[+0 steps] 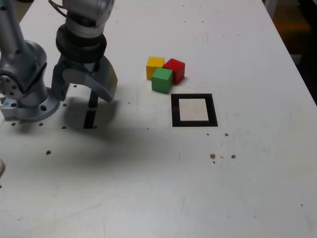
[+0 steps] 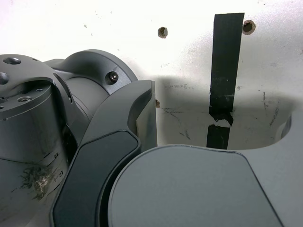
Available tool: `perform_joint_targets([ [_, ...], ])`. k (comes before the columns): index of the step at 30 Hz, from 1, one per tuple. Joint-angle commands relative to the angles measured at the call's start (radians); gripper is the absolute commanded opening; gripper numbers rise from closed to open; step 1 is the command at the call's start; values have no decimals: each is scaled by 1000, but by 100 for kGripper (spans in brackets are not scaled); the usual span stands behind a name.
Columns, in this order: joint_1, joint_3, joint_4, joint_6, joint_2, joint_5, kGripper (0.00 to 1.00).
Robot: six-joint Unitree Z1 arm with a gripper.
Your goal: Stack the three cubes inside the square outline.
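A white desk (image 1: 163, 188) lies mostly bare in front and toward the exterior view's right. Three cubes, yellow (image 1: 154, 66), red (image 1: 175, 70) and green (image 1: 162, 80), huddle touching one another, leaving no gap between them. Just in front, the square outline (image 1: 194, 110) lies flat with nothing on it. The gripper (image 1: 89, 91) hangs well apart at the exterior view's left, beside the arm's base (image 1: 27, 106), with bare desk between it and the cubes.

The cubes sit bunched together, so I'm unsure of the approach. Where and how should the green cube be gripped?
Grip the green cube from above, probably across its two side faces towards the exterior view's left and right. Its rear corner is crowded by the yellow cube and red cube, while its front faces the square outline. The gripper is open.
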Motion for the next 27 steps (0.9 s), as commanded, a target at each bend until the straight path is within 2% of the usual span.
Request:
perform_joint_targets([
  [1,1,-3,2,-1,3,-1,100],
  [21,-8,-9,22,28,-15,2,100],
  [24,-21,-53,88,36,-28,5,100],
  [27,-14,-138,184,80,-74,41,100],
])
